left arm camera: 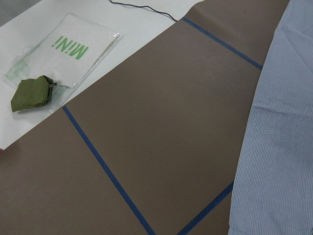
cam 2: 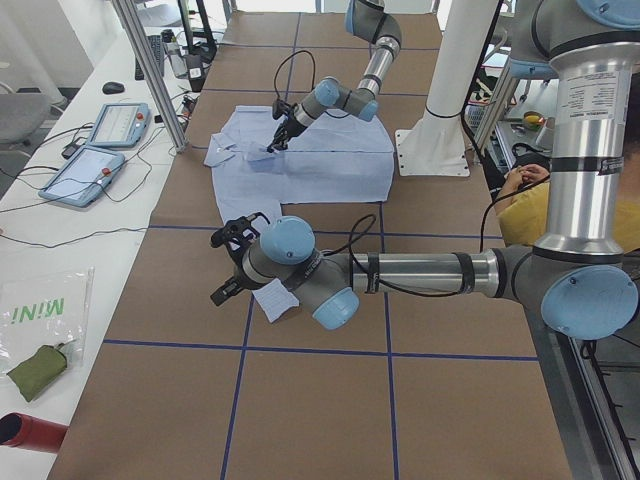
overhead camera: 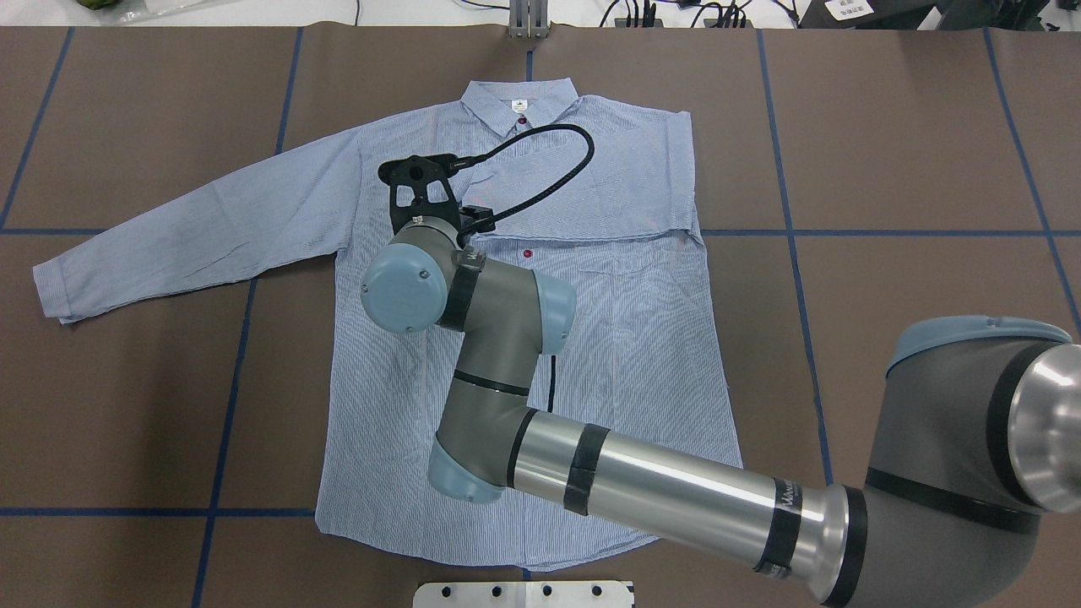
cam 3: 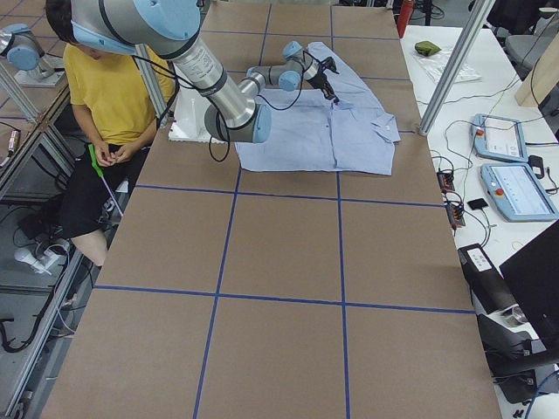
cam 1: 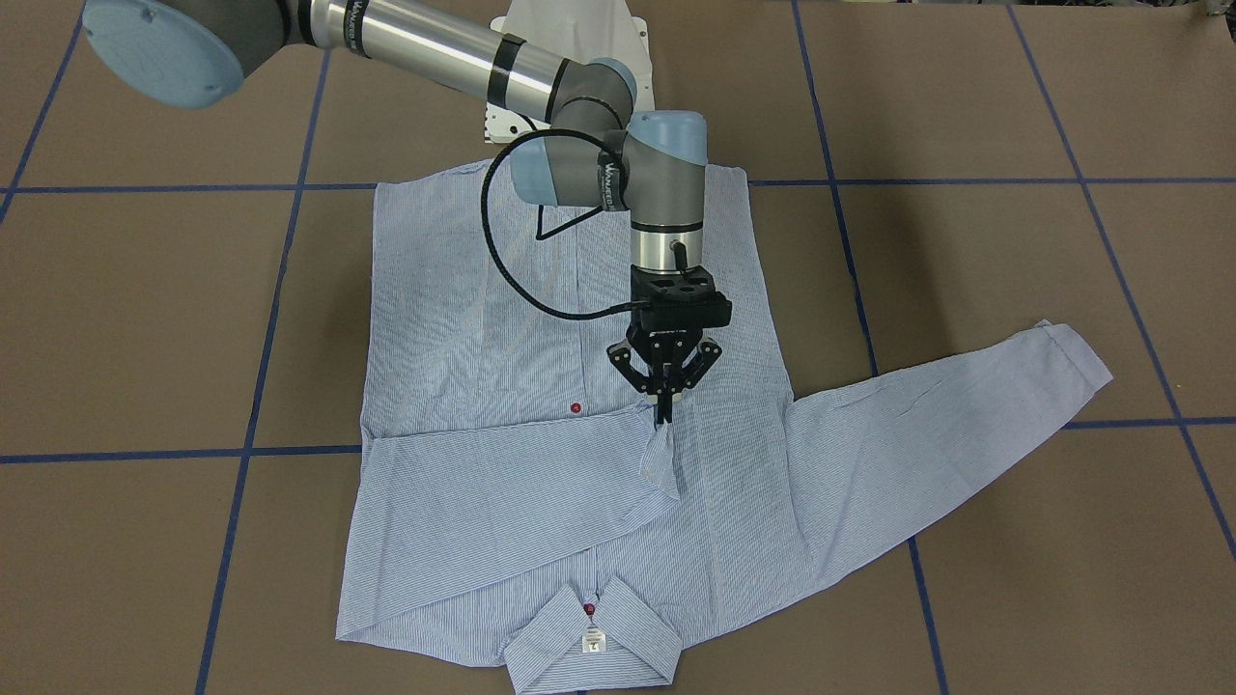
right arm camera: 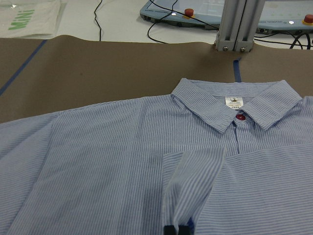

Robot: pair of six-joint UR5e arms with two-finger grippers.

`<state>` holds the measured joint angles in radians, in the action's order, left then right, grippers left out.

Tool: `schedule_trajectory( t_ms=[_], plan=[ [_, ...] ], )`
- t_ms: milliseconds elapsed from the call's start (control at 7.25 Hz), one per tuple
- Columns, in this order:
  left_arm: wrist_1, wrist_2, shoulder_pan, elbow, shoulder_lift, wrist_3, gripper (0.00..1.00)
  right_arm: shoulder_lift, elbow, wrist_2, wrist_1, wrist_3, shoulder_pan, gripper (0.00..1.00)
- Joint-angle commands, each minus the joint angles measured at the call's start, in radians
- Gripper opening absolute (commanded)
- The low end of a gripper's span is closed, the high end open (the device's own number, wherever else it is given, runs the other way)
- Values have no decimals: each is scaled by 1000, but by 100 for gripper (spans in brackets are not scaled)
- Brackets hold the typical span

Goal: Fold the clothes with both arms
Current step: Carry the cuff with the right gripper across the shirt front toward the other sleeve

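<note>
Shirt: the striped blue and white shirt (cam 1: 435,338) lies front up and flat on the brown table (cam 1: 145,319), its hem toward the robot and its collar (cam 1: 541,656) at the far side.
Collar: spread open, with the white neck label (cam 1: 593,640) showing and a dark red button (cam 1: 588,609) just below it.
Folded sleeve: the sleeve on the robot's right (cam 1: 502,483) is laid across the chest, and its cuff (cam 1: 661,458) is lifted off the cloth near the placket.
Other sleeve: this one (cam 1: 946,415) stretches out flat toward the robot's left, well clear of the body of the shirt.
Right arm: it (overhead camera: 676,494) reaches in over the middle of the shirt with the wrist pointing down at a slant.
Right gripper: the fingers (cam 1: 662,410) are pinched tight together on the top edge of the raised cuff; in the wrist view the striped cloth rises straight out of the black fingertips (right arm camera: 169,229).
Left arm: it (cam 2: 420,272) is stretched out high at the near end of the table.
Left gripper: it (cam 2: 225,265) hangs above the bare table, clear of the shirt, and its fingers are wide open.
Table: blue tape lines (cam 1: 145,456) mark it into squares, and the white pedestal (cam 2: 432,155) stands by the shirt's hem.
Side bench: a green pouch (left arm camera: 32,92) lies beside a clear bag printed "MiNi" (left arm camera: 73,49).
Onlooker: a person in a yellow top (cam 3: 118,96) sits behind the robot.
</note>
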<state>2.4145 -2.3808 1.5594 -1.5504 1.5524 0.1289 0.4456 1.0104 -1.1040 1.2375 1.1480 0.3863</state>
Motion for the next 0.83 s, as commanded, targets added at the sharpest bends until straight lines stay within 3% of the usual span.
schedule_trajectory(
  t_ms=[0, 138, 552, 690],
  plan=[
    [2, -1, 1, 4, 0, 0, 100, -109, -58, 7, 148, 15, -11, 49],
    [21, -1, 1, 6, -8, 0, 100, -158, -88, 1, 196, 25, -9, 98],
    [32, -1, 1, 6, -18, 0, 100, -260, -96, -91, 353, 47, 6, 100],
    [32, 0, 1, 6, -17, -3, 100, -266, -90, -178, 362, 83, 46, 100]
  ],
)
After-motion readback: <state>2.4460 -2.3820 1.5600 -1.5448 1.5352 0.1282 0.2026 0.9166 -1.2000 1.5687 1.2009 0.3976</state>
